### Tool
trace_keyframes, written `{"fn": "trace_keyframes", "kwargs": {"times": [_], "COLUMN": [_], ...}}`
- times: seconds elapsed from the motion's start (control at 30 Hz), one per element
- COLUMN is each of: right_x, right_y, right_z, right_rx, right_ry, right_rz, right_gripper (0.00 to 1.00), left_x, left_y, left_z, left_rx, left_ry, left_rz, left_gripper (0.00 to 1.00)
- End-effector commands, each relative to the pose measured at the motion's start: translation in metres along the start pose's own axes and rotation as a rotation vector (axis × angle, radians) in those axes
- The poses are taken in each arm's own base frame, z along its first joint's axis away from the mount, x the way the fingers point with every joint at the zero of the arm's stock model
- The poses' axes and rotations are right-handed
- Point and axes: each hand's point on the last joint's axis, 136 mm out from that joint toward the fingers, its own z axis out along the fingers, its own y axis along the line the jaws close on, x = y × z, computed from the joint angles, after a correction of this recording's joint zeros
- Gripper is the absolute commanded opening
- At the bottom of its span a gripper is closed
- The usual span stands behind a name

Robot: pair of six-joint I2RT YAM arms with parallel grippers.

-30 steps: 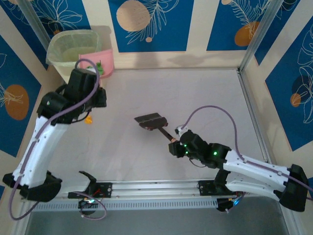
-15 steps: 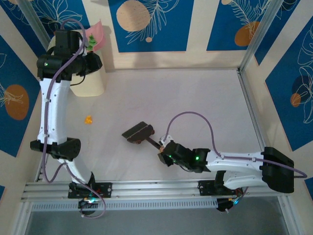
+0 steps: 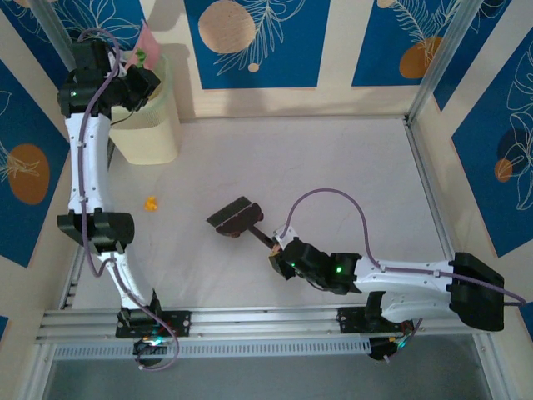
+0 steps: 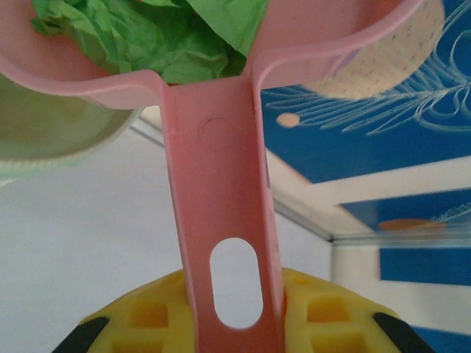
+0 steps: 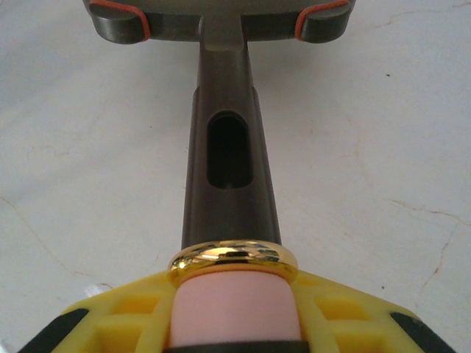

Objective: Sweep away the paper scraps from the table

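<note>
My left gripper (image 3: 125, 77) is raised at the back left, shut on the handle of the pink dustpan (image 4: 221, 213), which tilts over the pale bin (image 3: 151, 125). Green paper scraps (image 4: 158, 37) lie in the pan above the bin's rim (image 4: 44, 136). One orange paper scrap (image 3: 151, 203) lies on the table (image 3: 358, 167) in front of the bin. My right gripper (image 3: 281, 258) is low near the table's middle, shut on the pink grip of a dark brush (image 5: 228, 147). The brush head (image 3: 235, 218) rests on the table, to the right of the orange scrap.
Patterned blue-and-beige panels wall the table on three sides. An aluminium rail (image 3: 429, 192) runs along the right edge, and another crosses the near edge by the arm bases. The right arm's cable (image 3: 333, 196) loops over the table's middle.
The left arm has swung up from beside the bin and carried the dustpan above its rim, tilted. The right gripper has shifted the brush to the left.
</note>
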Motion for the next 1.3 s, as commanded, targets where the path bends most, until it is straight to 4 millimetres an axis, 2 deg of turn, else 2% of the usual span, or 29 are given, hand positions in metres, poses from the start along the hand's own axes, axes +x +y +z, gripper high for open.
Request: {"fn": "trace_keyframes", "kwargs": {"times": [0.0, 0.17, 0.37, 0.6, 0.9, 1.27], "right_x": [-0.019, -0.019, -0.019, -0.016, -0.015, -0.014], "right_y": [-0.002, -0.003, -0.004, 0.001, 0.002, 0.001], "right_z": [-0.003, -0.002, -0.001, 0.005, 0.007, 0.01], "right_rx": [0.006, 0.012, 0.012, -0.001, 0.003, 0.014], "right_ry": [-0.079, -0.078, -0.077, -0.049, -0.04, -0.03], "right_rz": [0.02, 0.01, 0.013, -0.007, -0.018, -0.023], "right_gripper": [0.0, 0.0, 0.0, 0.0, 0.0, 0.0], "left_x": [-0.023, -0.043, -0.06, -0.064, -0.063, -0.064], "left_y": [-0.033, -0.034, -0.027, -0.012, -0.002, -0.026], "left_z": [0.004, 0.023, 0.034, 0.046, 0.049, 0.031], "left_rx": [0.168, 0.235, 0.254, 0.289, 0.336, 0.414], "left_ry": [-0.042, -0.066, -0.1, -0.08, -0.081, -0.081], "left_rz": [-0.066, -0.167, -0.241, -0.329, -0.391, -0.329], "left_gripper": [0.0, 0.0, 0.0, 0.0, 0.0, 0.0]}}
